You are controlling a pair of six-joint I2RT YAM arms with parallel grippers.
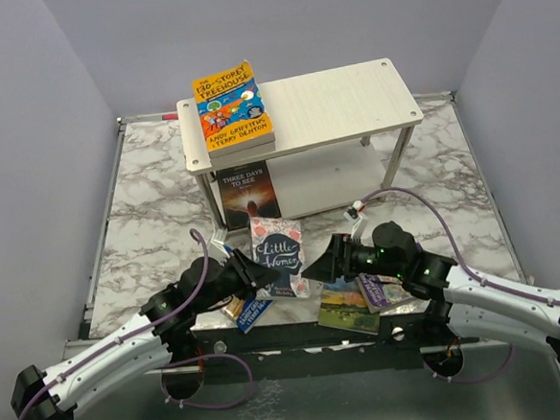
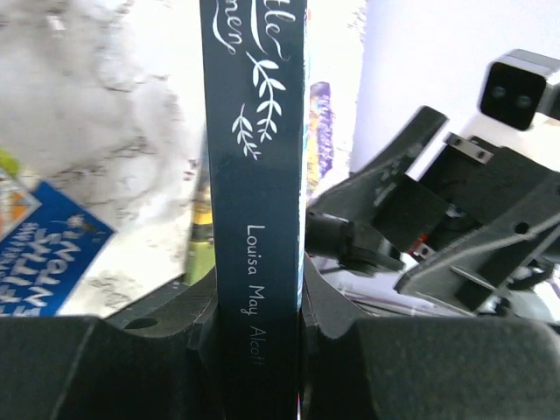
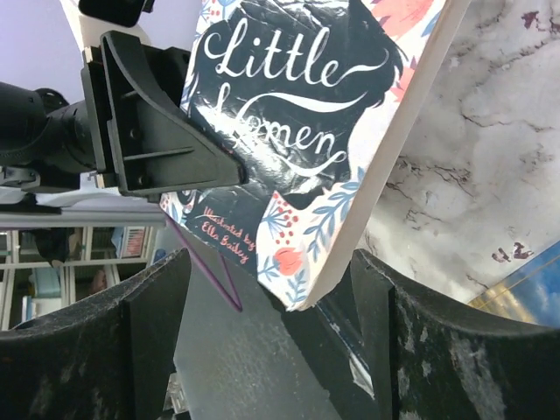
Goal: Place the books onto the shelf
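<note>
Looking down on a marbled worktop (image 1: 147,229), two robot arms reach in from its near edge. The left hand (image 2: 256,302) is clamped on a paperback, Little Women (image 1: 278,251). Its fingers press the front and back covers at the spine end (the wrist view shows the dark blue spine, with white leaves and the author's name, running up between them). The book sits in front of the shelf (image 1: 349,99), near the middle of the worktop, its pale floral cover facing the overhead camera. Whether its lower edge touches the worktop cannot be told.

The right hand (image 3: 271,289) is spread wide just beside the book's right edge. A lower corner of the cover lies between its fingers, with a gap on each side.

The shelf, a small two-tier stand of pale wood boards on thin silver legs, stands at the back. An orange Treehouse book (image 1: 232,108) lies flat on the left end of the top board. A dark book (image 1: 248,193) titled Three Days to See rests on the lower board beneath it.

More books lie at the near edge of the worktop: a blue book (image 1: 253,314) under the left arm, and a landscape-cover book (image 1: 348,313) and a purple book (image 1: 380,289) under the right arm.
</note>
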